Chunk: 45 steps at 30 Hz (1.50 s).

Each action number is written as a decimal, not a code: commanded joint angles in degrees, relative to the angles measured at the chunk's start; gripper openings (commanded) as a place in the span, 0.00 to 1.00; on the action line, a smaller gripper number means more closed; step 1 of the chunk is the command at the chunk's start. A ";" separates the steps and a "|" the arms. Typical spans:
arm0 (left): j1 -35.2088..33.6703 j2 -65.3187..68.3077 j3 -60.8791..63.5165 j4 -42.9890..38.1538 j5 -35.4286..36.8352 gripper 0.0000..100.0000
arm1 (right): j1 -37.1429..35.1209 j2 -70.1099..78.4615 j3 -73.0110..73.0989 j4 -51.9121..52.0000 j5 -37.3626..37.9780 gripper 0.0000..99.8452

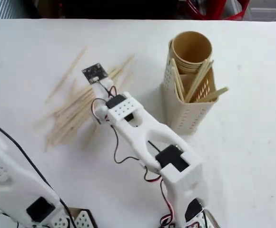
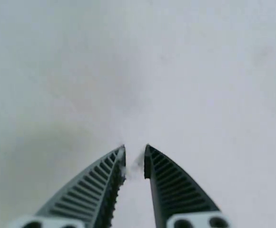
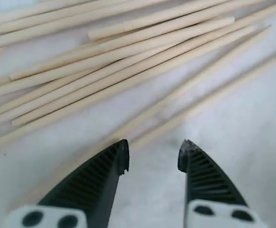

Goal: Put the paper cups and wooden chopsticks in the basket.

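A white counter spreads across the high view, its surface plain and matte. Close up, the same pale surface looks unmarked, and it shows again as a soft white ground. Beyond its far edge lies a dark strip. There stands a red-rimmed object, perhaps a tub or bucket, and a pale ribbed thing sits at the far corner.

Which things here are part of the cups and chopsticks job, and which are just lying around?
Job: loose wooden chopsticks; basket; paper cups stacked inside it; right gripper above the loose pile.
Lying about: red object beyond the far edge of the table.
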 commanded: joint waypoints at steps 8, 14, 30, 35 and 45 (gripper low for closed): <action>-0.31 12.62 -22.07 9.49 -0.88 0.09 | 0.04 -0.13 -2.46 -0.31 -0.44 0.03; 0.04 12.88 -28.31 15.21 -0.88 0.09 | 0.92 -0.13 -2.46 3.12 -0.44 0.06; 1.27 13.32 -29.71 17.58 -0.88 0.09 | 0.92 -0.04 -10.11 5.05 -23.38 0.18; 1.27 13.32 -29.71 17.58 -0.88 0.09 | 0.92 3.21 -11.25 5.14 -23.30 0.18; 1.19 13.32 -29.71 17.58 -0.88 0.09 | 3.21 14.46 -25.14 17.01 -23.56 0.17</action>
